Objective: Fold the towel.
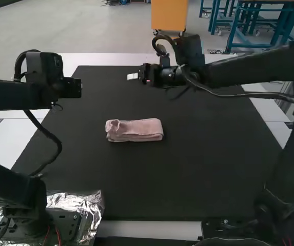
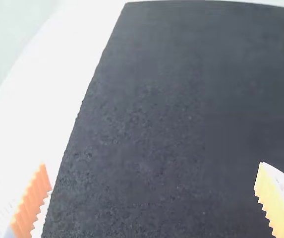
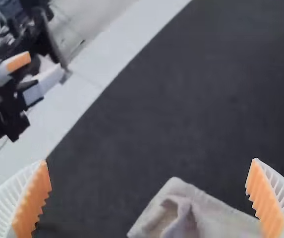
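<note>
Fold looks essentially done: towel (image 1: 135, 130) is a compact, layered strip on the black mat (image 1: 198, 174) over the counter (image 1: 105, 59), long axis 9 to 3 o'clock (high view, 12 = far side). The 9 o'clock end is a bit rumpled. Next move, my read: press that end flat if neatness matters, else park the arms. Right claw (image 3: 150, 160) open and empty; towel sits at its 6 o'clock, well apart. Left claw (image 2: 152, 165) also spread wide, empty; towel at its 4 o'clock, not touching.
</note>
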`<act>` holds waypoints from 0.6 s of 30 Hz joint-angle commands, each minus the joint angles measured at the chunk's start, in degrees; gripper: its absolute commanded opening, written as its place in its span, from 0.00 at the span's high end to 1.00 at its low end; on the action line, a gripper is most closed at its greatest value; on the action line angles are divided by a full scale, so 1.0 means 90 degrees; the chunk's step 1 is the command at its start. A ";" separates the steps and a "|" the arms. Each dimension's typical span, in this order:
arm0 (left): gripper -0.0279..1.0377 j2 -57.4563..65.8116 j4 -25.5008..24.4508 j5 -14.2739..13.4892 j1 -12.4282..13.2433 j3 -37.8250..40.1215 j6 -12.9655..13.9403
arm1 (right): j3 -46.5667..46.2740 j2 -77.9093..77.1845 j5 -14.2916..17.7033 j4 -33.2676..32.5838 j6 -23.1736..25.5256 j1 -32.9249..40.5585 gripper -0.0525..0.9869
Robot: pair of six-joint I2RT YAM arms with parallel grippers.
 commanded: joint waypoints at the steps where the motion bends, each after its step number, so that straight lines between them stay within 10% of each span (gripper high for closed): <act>1: 0.07 -0.0580 -0.0193 0.0185 -0.0057 0.0370 0.0010 | 0.0156 -0.0879 0.0195 -0.0122 -0.0057 -0.0254 0.07; 6: 0.07 -0.1459 -0.0584 0.0233 -0.0057 0.0566 -0.0010 | 0.0107 -0.2041 0.0898 -0.0874 -0.0399 -0.0635 0.07; 13: 0.07 -0.3012 -0.0515 -0.0587 0.0021 0.0419 -0.0098 | -0.0713 -0.3974 0.1132 -0.1636 -0.0741 -0.1758 0.07; 18: 0.07 -0.4369 -0.1072 0.1366 -0.0018 0.0302 -0.0430 | -0.1357 -0.5771 0.1093 -0.2300 -0.0692 -0.2334 0.07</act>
